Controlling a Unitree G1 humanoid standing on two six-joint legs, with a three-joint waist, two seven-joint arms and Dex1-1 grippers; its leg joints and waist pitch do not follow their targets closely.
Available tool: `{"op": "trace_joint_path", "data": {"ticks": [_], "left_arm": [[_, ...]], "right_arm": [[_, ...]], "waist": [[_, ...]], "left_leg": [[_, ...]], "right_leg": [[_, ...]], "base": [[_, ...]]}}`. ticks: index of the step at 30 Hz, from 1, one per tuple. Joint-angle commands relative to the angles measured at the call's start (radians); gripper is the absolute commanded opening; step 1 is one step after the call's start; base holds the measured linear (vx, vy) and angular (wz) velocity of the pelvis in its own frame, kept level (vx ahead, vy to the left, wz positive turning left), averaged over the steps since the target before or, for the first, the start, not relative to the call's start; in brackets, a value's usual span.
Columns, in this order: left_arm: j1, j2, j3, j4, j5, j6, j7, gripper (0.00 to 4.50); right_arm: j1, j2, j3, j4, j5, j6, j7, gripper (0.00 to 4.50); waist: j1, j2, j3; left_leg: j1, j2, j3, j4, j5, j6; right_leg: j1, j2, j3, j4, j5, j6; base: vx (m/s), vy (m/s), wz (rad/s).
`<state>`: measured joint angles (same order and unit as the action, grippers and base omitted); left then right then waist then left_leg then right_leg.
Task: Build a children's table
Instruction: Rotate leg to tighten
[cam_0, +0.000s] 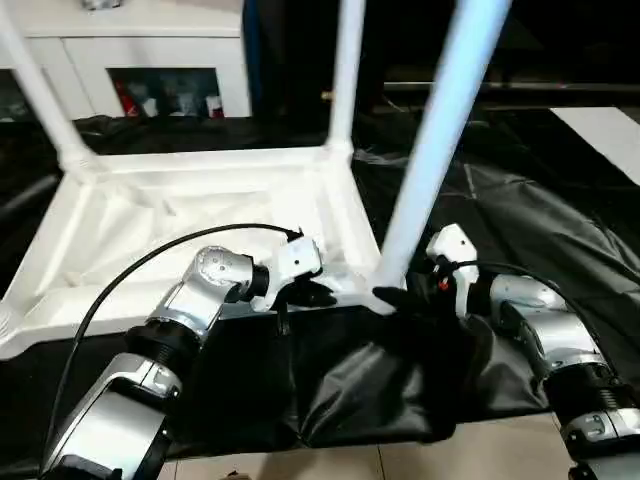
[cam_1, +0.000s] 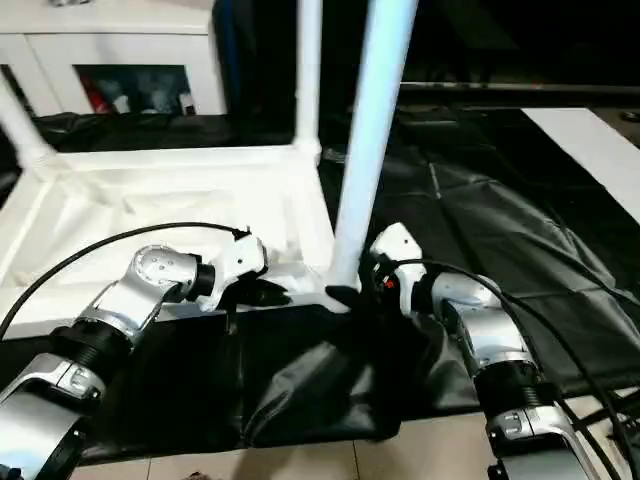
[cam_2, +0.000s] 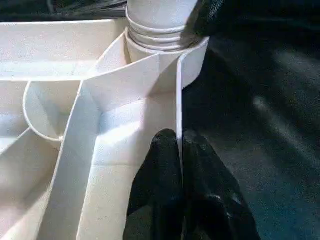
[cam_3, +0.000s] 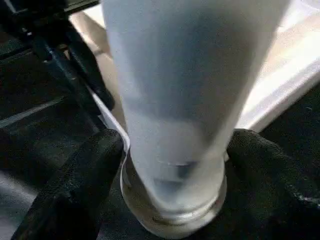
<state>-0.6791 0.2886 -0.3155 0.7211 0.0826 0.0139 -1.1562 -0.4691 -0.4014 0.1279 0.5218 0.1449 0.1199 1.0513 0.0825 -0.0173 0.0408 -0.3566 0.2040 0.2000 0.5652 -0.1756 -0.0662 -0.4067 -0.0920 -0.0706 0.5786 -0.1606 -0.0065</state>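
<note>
The white tabletop (cam_0: 200, 210) lies upside down on the black cloth, ribbed underside up. Four white legs stand in its corner sockets: far left (cam_0: 35, 90), far middle (cam_0: 345, 70), near left and near right (cam_0: 430, 150). My left gripper (cam_0: 310, 292) is shut on the thin front rim just beside the near right socket; the rim wall runs between its fingertips (cam_2: 167, 145). My right gripper (cam_0: 400, 298) is at the base of the near right leg (cam_3: 175, 100). Its black fingers (cam_3: 80, 185) stand spread, one on each side of the leg, just above the socket.
The black cloth (cam_0: 520, 200) covers the work table and hangs in folds over its front edge, with pale floor (cam_0: 450, 455) below. A white cabinet (cam_0: 150, 50) stands behind the table. A white board (cam_0: 610, 130) lies at the far right.
</note>
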Motion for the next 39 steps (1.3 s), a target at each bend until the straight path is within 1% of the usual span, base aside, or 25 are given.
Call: {"op": "trace_joint_path", "data": {"ticks": [1,2,3,5,6,9,14,19,20,22,23,24,25,27,28,29,31,32,33,34,35,36,37,38,39], "left_arm": [[0.029,-0.006,-0.025,0.010,-0.018,0.000,-0.039,0.00],[0.030,-0.003,-0.023,0.010,-0.018,-0.002,-0.043,0.00],[0.036,0.002,-0.024,-0.002,-0.022,0.006,-0.055,0.00],[0.043,0.008,-0.026,-0.019,-0.026,0.018,-0.065,0.00],[0.043,0.008,-0.026,-0.019,-0.026,0.018,-0.065,0.00],[0.048,0.011,-0.026,-0.031,-0.025,0.026,-0.068,0.00],[0.052,0.011,-0.022,-0.042,-0.022,0.035,-0.072,0.00],[0.054,0.010,-0.021,-0.048,-0.020,0.041,-0.066,0.00],[0.048,0.001,-0.015,-0.035,-0.012,0.047,-0.029,0.00],[0.045,-0.006,-0.011,-0.028,-0.006,0.053,-0.002,0.00],[0.032,-0.023,0.001,-0.002,0.006,0.057,0.060,0.00],[0.032,-0.023,0.001,-0.002,0.006,0.057,0.060,0.00],[0.021,-0.039,0.009,0.019,0.013,0.072,0.107,0.00],[0.000,-0.073,0.022,0.054,0.026,0.097,0.194,0.00],[-0.011,-0.091,0.028,0.073,0.032,0.110,0.238,0.00],[-0.028,-0.124,0.042,0.094,0.033,0.138,0.306,0.00],[-0.045,-0.165,0.054,0.115,0.035,0.166,0.380,0.00],[-0.063,-0.229,0.061,0.139,0.039,0.198,0.478,0.00],[-0.065,-0.249,0.057,0.144,0.044,0.202,0.499,0.00],[-0.065,-0.253,0.055,0.144,0.045,0.201,0.502,0.00],[-0.066,-0.276,0.045,0.150,0.053,0.195,0.517,0.00],[-0.065,-0.284,0.039,0.151,0.057,0.194,0.517,0.00],[-0.065,-0.289,0.035,0.152,0.060,0.189,0.516,0.00],[-0.067,-0.292,0.033,0.156,0.062,0.184,0.518,0.00],[-0.068,-0.291,0.033,0.158,0.063,0.181,0.514,0.00]], "right_arm": [[0.009,-0.016,0.007,-0.015,-0.012,-0.001,0.022,3.63],[0.010,-0.017,0.011,-0.013,-0.018,-0.006,0.031,3.39],[0.010,-0.018,0.015,-0.012,-0.019,-0.008,0.039,3.31],[0.009,-0.019,0.018,-0.008,-0.020,-0.012,0.043,3.27],[0.009,-0.019,0.018,-0.008,-0.020,-0.012,0.043,3.07],[0.009,-0.021,0.021,-0.005,-0.018,-0.016,0.041,2.81],[0.012,-0.025,0.023,-0.004,-0.017,-0.021,0.040,2.72],[0.015,-0.020,0.018,0.003,-0.022,-0.022,0.041,2.70],[0.012,-0.008,0.008,0.020,-0.027,-0.023,0.006,2.70],[0.010,0.000,0.001,0.032,-0.030,-0.023,-0.020,2.70],[0.001,0.022,-0.019,0.061,-0.037,-0.025,-0.094,2.70],[0.001,0.022,-0.019,0.061,-0.037,-0.025,-0.094,2.69],[-0.007,0.043,-0.036,0.086,-0.041,-0.024,-0.161,2.69],[-0.018,0.086,-0.066,0.120,-0.048,-0.009,-0.285,2.69],[-0.022,0.109,-0.081,0.134,-0.051,0.002,-0.349,2.69],[-0.024,0.148,-0.105,0.144,-0.052,0.017,-0.449,2.69],[-0.025,0.189,-0.122,0.148,-0.059,0.031,-0.548,2.68],[-0.032,0.250,-0.137,0.162,-0.070,0.050,-0.679,2.68],[-0.037,0.268,-0.134,0.168,-0.074,0.047,-0.699,2.68],[-0.038,0.271,-0.132,0.169,-0.076,0.046,-0.702,2.68],[-0.046,0.290,-0.122,0.177,-0.083,0.040,-0.715,2.68],[-0.049,0.297,-0.119,0.180,-0.085,0.037,-0.720,2.68],[-0.052,0.301,-0.117,0.184,-0.086,0.034,-0.724,2.68],[-0.056,0.305,-0.117,0.188,-0.088,0.031,-0.732,2.68],[-0.060,0.305,-0.120,0.190,-0.085,0.022,-0.731,2.68]], "waist": [[0.000,-0.012,-0.060],[0.003,-0.015,-0.059],[0.005,-0.016,-0.057],[0.005,-0.015,-0.056],[0.004,-0.015,-0.056],[0.003,-0.016,-0.057],[0.003,-0.017,-0.059],[0.004,-0.018,-0.059],[0.004,-0.017,-0.059],[0.003,-0.017,-0.059],[0.001,-0.017,-0.057],[-0.003,-0.018,-0.055],[-0.003,-0.018,-0.055],[-0.012,-0.020,-0.053],[-0.014,-0.018,-0.052],[-0.018,-0.018,-0.052],[-0.025,-0.019,-0.052],[-0.026,-0.017,-0.052],[-0.029,-0.018,-0.052],[-0.029,-0.019,-0.052],[-0.028,-0.020,-0.052],[-0.026,-0.016,-0.051],[-0.028,-0.018,-0.051],[-0.027,-0.018,-0.051],[-0.027,-0.019,-0.052]], "left_leg": [[0.005,0.031,-0.006,-0.050,-0.180,0.086],[0.006,0.030,-0.005,-0.051,-0.190,0.078],[0.006,0.029,-0.006,-0.053,-0.204,0.070],[0.007,0.030,-0.008,-0.055,-0.217,0.059],[0.008,0.031,-0.009,-0.056,-0.221,0.054],[0.007,0.031,-0.009,-0.056,-0.213,0.052],[0.006,0.029,-0.007,-0.053,-0.190,0.063],[0.005,0.029,-0.008,-0.052,-0.190,0.064],[0.006,0.029,-0.008,-0.052,-0.187,0.065],[0.006,0.028,-0.008,-0.053,-0.191,0.063],[0.006,0.028,-0.009,-0.053,-0.201,0.059],[0.007,0.026,-0.009,-0.055,-0.218,0.052],[0.008,0.026,-0.010,-0.056,-0.230,0.046],[0.010,0.024,-0.012,-0.058,-0.256,0.025],[0.011,0.024,-0.014,-0.059,-0.267,0.021],[0.015,0.023,-0.015,-0.060,-0.288,0.014],[0.013,0.022,-0.016,-0.061,-0.291,0.008],[0.014,0.020,-0.017,-0.061,-0.294,0.009],[0.016,0.020,-0.017,-0.060,-0.295,0.006],[0.014,0.019,-0.016,-0.060,-0.297,0.007],[0.013,0.017,-0.017,-0.060,-0.300,0.018],[0.017,0.018,-0.016,-0.059,-0.308,0.025],[0.015,0.017,-0.016,-0.059,-0.309,0.029],[0.011,0.016,-0.017,-0.060,-0.311,0.034],[0.011,0.016,-0.017,-0.060,-0.311,0.037]], "right_leg": [[0.052,-0.049,0.038,-0.049,-0.179,-0.243],[0.051,-0.051,0.038,-0.053,-0.210,-0.233],[0.051,-0.051,0.038,-0.056,-0.246,-0.221],[0.049,-0.053,0.038,-0.060,-0.286,-0.206],[0.048,-0.052,0.039,-0.060,-0.297,-0.200],[0.048,-0.051,0.039,-0.058,-0.282,-0.197],[0.049,-0.050,0.039,-0.054,-0.242,-0.208],[0.050,-0.050,0.039,-0.054,-0.250,-0.206],[0.050,-0.050,0.039,-0.054,-0.244,-0.207],[0.050,-0.050,0.038,-0.055,-0.253,-0.205],[0.048,-0.051,0.038,-0.058,-0.271,-0.202],[0.045,-0.051,0.039,-0.063,-0.305,-0.192],[0.045,-0.052,0.038,-0.066,-0.330,-0.185],[0.042,-0.051,0.037,-0.073,-0.391,-0.164],[0.040,-0.051,0.037,-0.075,-0.406,-0.160],[0.038,-0.051,0.035,-0.080,-0.438,-0.151],[0.037,-0.049,0.036,-0.081,-0.447,-0.144],[0.037,-0.050,0.035,-0.084,-0.459,-0.136],[0.034,-0.049,0.035,-0.086,-0.461,-0.134],[0.033,-0.049,0.036,-0.088,-0.466,-0.130],[0.035,-0.050,0.034,-0.091,-0.478,-0.123],[0.032,-0.050,0.034,-0.095,-0.483,-0.119],[0.032,-0.049,0.034,-0.095,-0.483,-0.118],[0.035,-0.049,0.033,-0.096,-0.489,-0.110],[0.034,-0.050,0.033,-0.096,-0.494,-0.104]], "base": [[0.000,0.000,0.00],[0.000,0.000,0.00],[0.000,0.000,0.00],[0.000,0.000,0.00],[0.000,0.000,0.00],[0.000,0.000,0.00],[0.000,0.000,0.00],[0.000,0.000,0.00],[0.000,0.000,0.00],[0.000,0.000,0.00],[0.000,0.000,0.00],[0.000,0.000,0.00],[0.000,0.000,0.00],[0.000,0.000,0.00],[0.000,0.000,0.00],[0.000,0.000,0.00],[0.000,0.000,0.00],[0.000,0.000,0.00],[0.000,0.000,0.00],[0.000,0.000,0.00],[0.000,0.000,0.00],[0.000,0.000,0.00],[0.000,0.000,0.00],[0.000,0.000,0.00],[0.000,0.000,0.00]]}}
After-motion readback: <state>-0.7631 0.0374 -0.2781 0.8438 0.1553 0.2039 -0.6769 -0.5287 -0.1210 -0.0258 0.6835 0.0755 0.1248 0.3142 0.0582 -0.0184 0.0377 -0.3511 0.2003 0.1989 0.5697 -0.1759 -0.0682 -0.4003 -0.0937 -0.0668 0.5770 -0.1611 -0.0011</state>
